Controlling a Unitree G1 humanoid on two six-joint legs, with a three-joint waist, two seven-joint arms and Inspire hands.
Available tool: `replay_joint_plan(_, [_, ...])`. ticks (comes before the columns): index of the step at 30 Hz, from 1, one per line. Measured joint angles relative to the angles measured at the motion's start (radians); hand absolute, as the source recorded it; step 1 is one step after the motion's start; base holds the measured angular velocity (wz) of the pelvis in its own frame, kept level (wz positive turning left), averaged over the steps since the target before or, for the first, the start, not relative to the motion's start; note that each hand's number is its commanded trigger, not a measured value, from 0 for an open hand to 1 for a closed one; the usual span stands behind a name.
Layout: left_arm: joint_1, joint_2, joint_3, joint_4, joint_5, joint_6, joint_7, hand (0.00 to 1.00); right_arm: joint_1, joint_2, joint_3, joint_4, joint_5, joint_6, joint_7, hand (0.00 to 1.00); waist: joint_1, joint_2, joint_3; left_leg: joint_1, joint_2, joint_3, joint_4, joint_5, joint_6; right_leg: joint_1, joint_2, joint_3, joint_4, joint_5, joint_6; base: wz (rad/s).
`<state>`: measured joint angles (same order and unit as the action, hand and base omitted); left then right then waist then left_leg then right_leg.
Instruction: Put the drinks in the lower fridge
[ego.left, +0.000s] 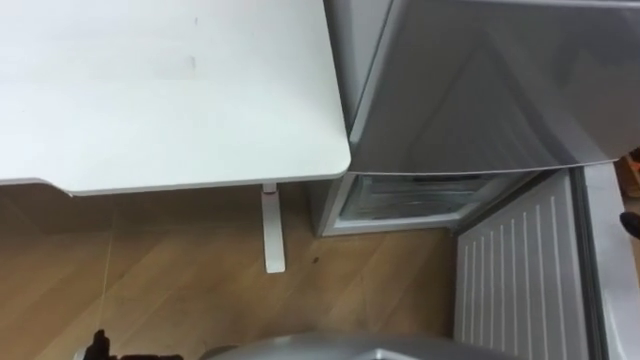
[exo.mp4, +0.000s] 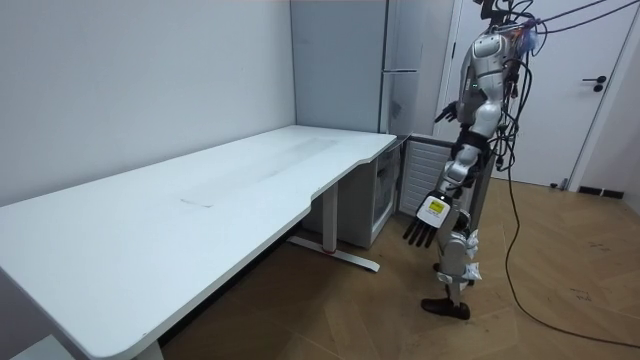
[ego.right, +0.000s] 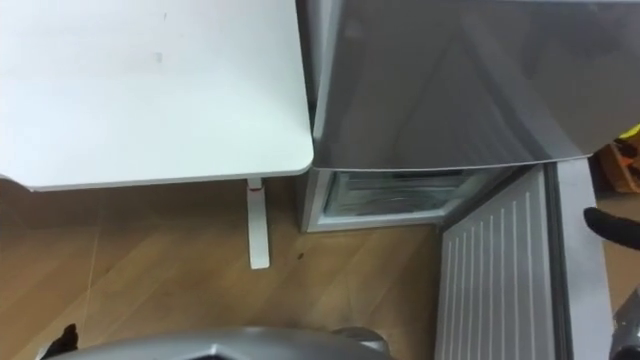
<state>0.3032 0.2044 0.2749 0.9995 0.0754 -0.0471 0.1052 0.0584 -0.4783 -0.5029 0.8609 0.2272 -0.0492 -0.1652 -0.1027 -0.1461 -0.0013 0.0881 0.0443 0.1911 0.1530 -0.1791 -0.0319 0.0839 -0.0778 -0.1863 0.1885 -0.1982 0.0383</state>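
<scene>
Before the fridge (exo.mp4: 335, 70), by the table (exo.mp4: 200, 210) end, the robot is stood.
Lower door (ego.left: 515, 270): swung wide; compartment (ego.left: 410, 195) exposed.
Left hand (exo.mp4: 425, 228): hung low, fingers straight, nothing held.
Right hand (exo.mp4: 445, 113): raised at table-top height, fingers loose, nothing held.
Drinks: whereabouts cannot be told; to be fetched first.
Handling: the door is best left undisturbed by the right arm. A deep bend is judged needed for so low a shelf.
</scene>
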Motion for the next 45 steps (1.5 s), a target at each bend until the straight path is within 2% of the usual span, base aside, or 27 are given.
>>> replay_joint_plan(3, [0.004,0.001,0.000,0.000,-0.001,0.007,-0.004,0.00,0.000,-0.008,-0.009,0.072,0.019,0.007,0.000,0.00,-0.004,-0.011,-0.0046,0.005,0.000,0.001,-0.001,0.000,0.000,0.005,0.001,0.002,-0.003,0.000,0.000,-0.01])
replay_joint_plan(7, [0.007,0.002,0.000,0.002,-0.001,0.024,-0.013,0.00,0.001,-0.034,-0.032,0.183,0.125,0.021,0.001,0.00,-0.006,-0.017,-0.0050,0.006,0.001,-0.003,-0.003,-0.003,0.000,0.003,0.003,0.009,-0.001,0.000,0.000,-0.02])
replay_joint_plan(9, [0.007,0.005,0.000,0.003,0.000,0.029,-0.023,0.00,0.001,-0.043,-0.032,0.220,0.157,0.028,0.009,0.00,-0.005,-0.020,-0.0024,0.009,0.002,-0.002,-0.003,-0.005,0.000,0.003,0.004,0.013,0.001,0.000,0.000,-0.07])
replay_joint_plan(10, [0.007,0.007,0.000,0.003,0.001,0.034,-0.026,0.00,0.004,-0.045,-0.032,0.238,0.172,0.031,0.020,0.00,-0.006,-0.019,0.0006,0.010,0.002,-0.001,-0.003,-0.007,-0.001,0.003,0.006,0.017,0.001,0.001,-0.001,-0.08])
replay_joint_plan(14, [0.005,0.009,0.002,0.003,0.005,0.034,-0.028,0.00,0.021,-0.045,-0.034,0.283,0.201,0.045,0.065,0.00,-0.005,-0.018,-0.0008,0.011,0.004,0.003,-0.003,-0.007,-0.001,0.002,0.008,0.022,0.000,0.002,-0.002,-0.04])
replay_joint_plan(20, [0.000,0.008,0.002,0.016,0.005,0.034,-0.029,0.00,0.056,-0.042,-0.033,0.324,0.206,0.052,0.155,0.00,-0.005,-0.003,-0.0018,0.013,0.010,0.013,-0.003,-0.011,-0.005,0.003,0.012,0.024,-0.002,0.003,-0.004,-0.03])
replay_joint_plan(25, [-0.002,0.011,0.002,0.042,0.006,0.034,-0.031,0.00,0.067,-0.029,-0.033,0.343,0.240,0.062,0.212,0.00,-0.003,0.008,0.0032,0.019,0.014,0.018,-0.001,-0.013,-0.008,0.008,0.016,0.033,-0.003,0.004,-0.006,-0.05])
replay_joint_plan(28, [-0.006,0.012,0.002,0.045,0.005,0.033,-0.037,0.00,0.076,-0.007,-0.033,0.347,0.262,0.058,0.245,0.00,-0.001,0.009,0.0048,0.026,0.014,0.017,0.000,-0.015,-0.009,0.016,0.017,0.031,-0.004,0.004,-0.006,0.00])
replay_joint_plan(31, [-0.003,0.013,0.002,0.044,0.006,0.033,-0.042,0.00,0.084,-0.003,-0.033,0.347,0.284,0.056,0.273,0.00,0.001,0.008,0.0057,0.027,0.014,0.017,0.001,-0.019,-0.008,0.017,0.017,0.032,-0.007,0.004,-0.006,0.00])
replay_joint_plan(38, [-0.003,0.014,0.002,0.044,0.006,0.033,-0.048,0.00,0.110,0.014,-0.027,0.379,0.367,0.052,0.335,0.00,0.027,0.006,0.0045,0.026,0.015,0.018,0.003,-0.020,-0.010,0.015,0.020,0.040,-0.020,0.004,-0.006,-0.02])
replay_joint_plan(45, [-0.004,0.014,0.002,0.044,0.006,0.033,-0.048,0.00,0.095,0.062,-0.026,0.392,0.380,0.066,0.408,0.00,0.033,0.006,0.0026,0.028,0.015,0.020,0.007,-0.020,-0.010,0.014,0.020,0.046,-0.019,0.005,-0.006,-0.03])
